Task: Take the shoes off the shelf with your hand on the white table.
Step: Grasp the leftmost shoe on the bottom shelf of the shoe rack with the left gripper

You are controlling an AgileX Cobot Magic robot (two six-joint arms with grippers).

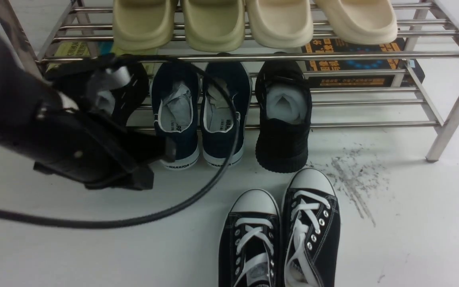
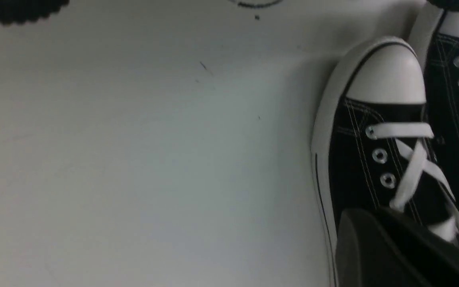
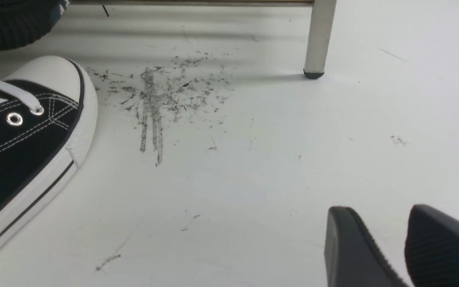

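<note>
your left tool [image 1: 157, 165] hangs well above the white counter [image 1: 94, 255], its tip just beside the heel of the left-hand shoe of the navy slip-ons [image 1: 185, 141]. from these angles you cannot tell how far its fingers stand apart, and nothing shows between them. the slip-ons sit side by side on the lower tier of the steel shelf [image 1: 357, 124], paper stuffing inside, heels and printed white soles poking past the front bar toward you. a black cable [image 1: 197, 199] loops from the arm across the right-hand slip-on. just to the right of the pair a black knit sneaker [image 1: 283, 131] sits on the same tier, and another black shoe [image 1: 134, 91] is half hidden behind your left arm. cream slides [image 1: 253, 24] line the top tier. the black lace-up sneakers [image 1: 281, 235] stand on the counter nearer you, beside the grey scuff marks [image 1: 353, 175]. your right tool [image 3: 379, 209] shows only in its own wrist view: fingers slightly parted, nothing held, low above bare counter, with a shelf leg [image 3: 319, 38] ahead.
</note>
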